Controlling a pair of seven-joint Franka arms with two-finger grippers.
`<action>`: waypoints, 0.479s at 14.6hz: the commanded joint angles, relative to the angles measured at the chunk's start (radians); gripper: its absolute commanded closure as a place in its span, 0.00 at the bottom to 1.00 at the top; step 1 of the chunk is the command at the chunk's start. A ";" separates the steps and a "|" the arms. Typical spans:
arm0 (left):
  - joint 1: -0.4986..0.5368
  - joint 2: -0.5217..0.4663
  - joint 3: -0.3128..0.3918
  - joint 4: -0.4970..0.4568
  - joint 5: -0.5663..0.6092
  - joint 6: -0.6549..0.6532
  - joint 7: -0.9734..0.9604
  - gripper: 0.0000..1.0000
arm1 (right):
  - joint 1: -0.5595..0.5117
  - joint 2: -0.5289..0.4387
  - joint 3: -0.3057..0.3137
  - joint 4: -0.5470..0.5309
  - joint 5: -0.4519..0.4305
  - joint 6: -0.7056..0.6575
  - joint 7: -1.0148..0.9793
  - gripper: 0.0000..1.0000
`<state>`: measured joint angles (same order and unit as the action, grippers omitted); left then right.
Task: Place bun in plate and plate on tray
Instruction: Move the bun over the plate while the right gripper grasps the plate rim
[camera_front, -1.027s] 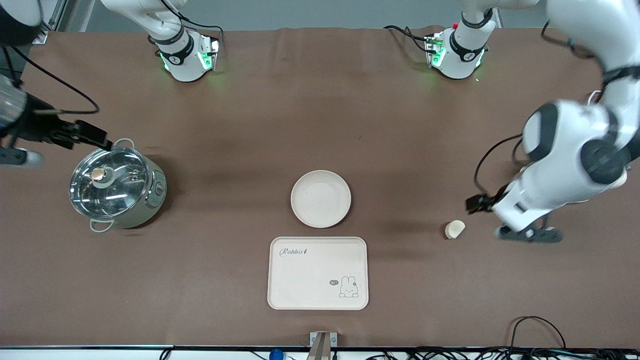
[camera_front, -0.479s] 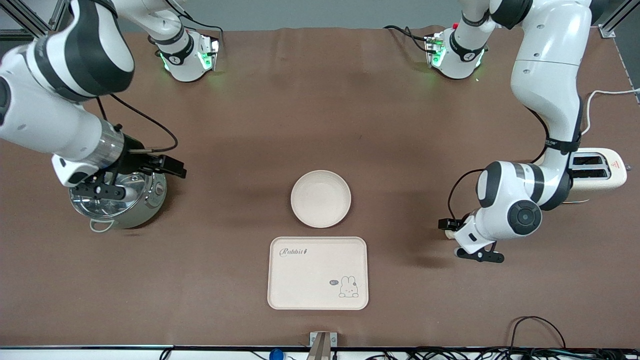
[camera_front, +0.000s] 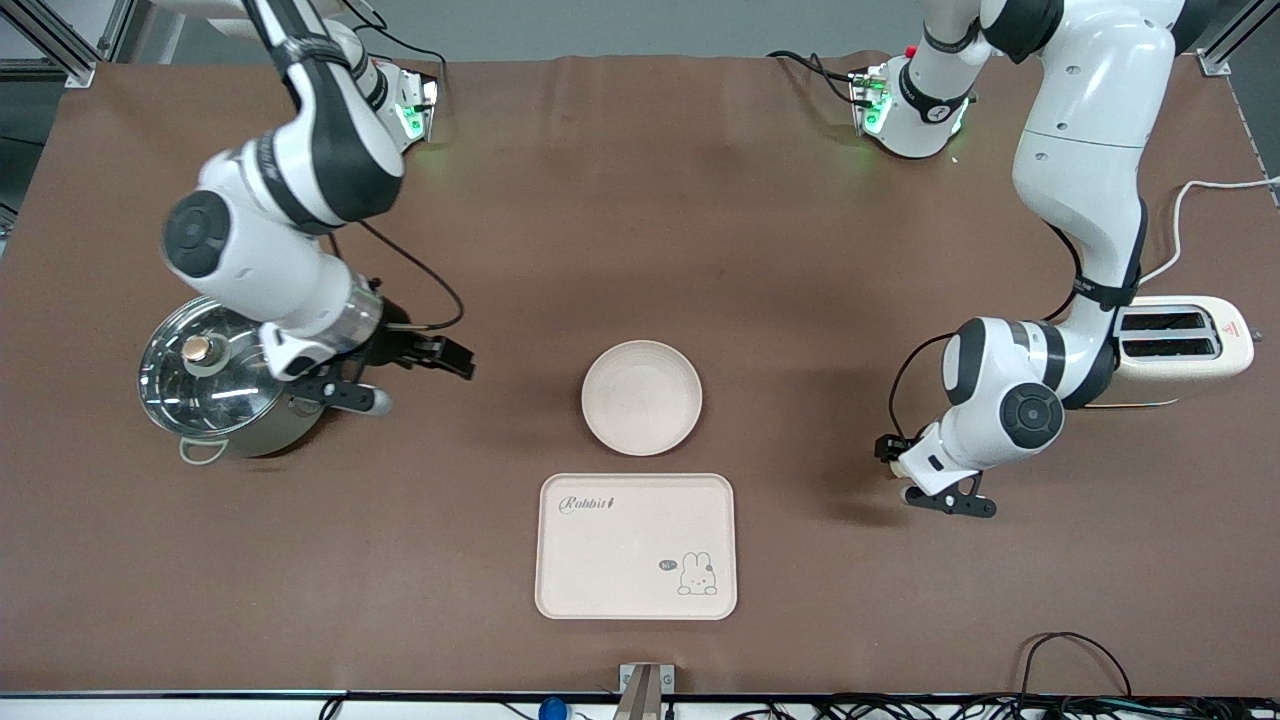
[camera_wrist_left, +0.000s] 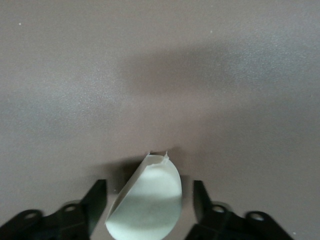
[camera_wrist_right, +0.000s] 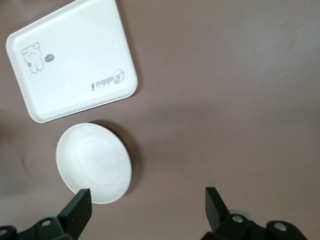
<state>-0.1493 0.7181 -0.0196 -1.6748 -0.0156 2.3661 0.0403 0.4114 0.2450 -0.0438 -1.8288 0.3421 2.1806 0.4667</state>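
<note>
The bun (camera_wrist_left: 147, 200) lies on the brown table between the open fingers of my left gripper (camera_wrist_left: 148, 185), with a gap on each side. In the front view the left gripper (camera_front: 905, 468) is low at the left arm's end of the table and covers the bun. The round plate (camera_front: 641, 397) sits mid-table, and the tray (camera_front: 636, 546) with "Rabbit" lettering lies just nearer the front camera. My right gripper (camera_front: 385, 360) is open and empty, in the air between the pot and the plate. The right wrist view (camera_wrist_right: 146, 192) shows the plate (camera_wrist_right: 93, 163) and the tray (camera_wrist_right: 70, 65) above it.
A steel pot (camera_front: 215, 385) with a glass lid stands at the right arm's end of the table, partly under the right arm. A cream toaster (camera_front: 1180, 345) stands at the left arm's end, beside the left arm. Cables run along the table's front edge.
The left gripper has come down over the bun, which now sits between its fingers. The right arm has swung from past the pot to between the pot and the plate.
</note>
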 joint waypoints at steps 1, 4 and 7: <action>0.004 -0.035 -0.002 -0.042 -0.014 0.028 0.027 0.77 | 0.067 0.040 -0.008 -0.081 0.075 0.170 0.015 0.00; 0.000 -0.063 -0.046 -0.016 -0.015 0.010 0.006 0.92 | 0.159 0.158 -0.008 -0.080 0.117 0.337 0.023 0.00; -0.027 -0.072 -0.106 0.094 -0.050 -0.150 -0.158 0.95 | 0.216 0.256 -0.008 -0.073 0.118 0.461 0.033 0.00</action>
<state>-0.1580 0.6730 -0.0944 -1.6413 -0.0399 2.3211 -0.0179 0.5918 0.4523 -0.0427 -1.9097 0.4342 2.5876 0.4948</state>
